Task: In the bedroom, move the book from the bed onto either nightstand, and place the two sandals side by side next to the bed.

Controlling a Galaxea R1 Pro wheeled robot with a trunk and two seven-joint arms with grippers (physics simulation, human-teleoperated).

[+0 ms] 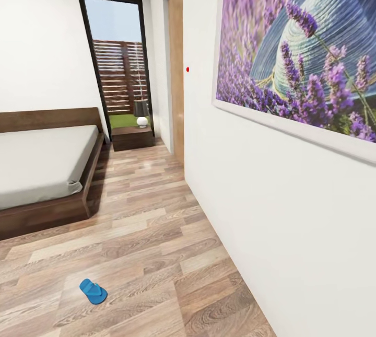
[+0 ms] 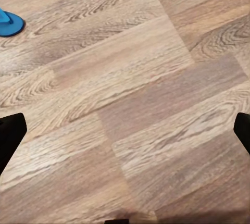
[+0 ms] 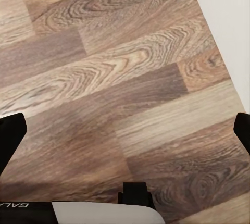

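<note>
sandal (image 1: 93, 291) on open floor (image 1: 156, 253), bed (image 1: 42, 170) apart

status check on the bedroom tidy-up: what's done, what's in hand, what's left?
Done: nothing visible yet. One blue sandal lies alone on the wood floor, well away from the bed; its pair and the book aren't visible.
In hand: nothing. Left gripper and right gripper are both open over bare floor.
Left: both sandals beside the bed, book onto the nightstand by the window.
</note>
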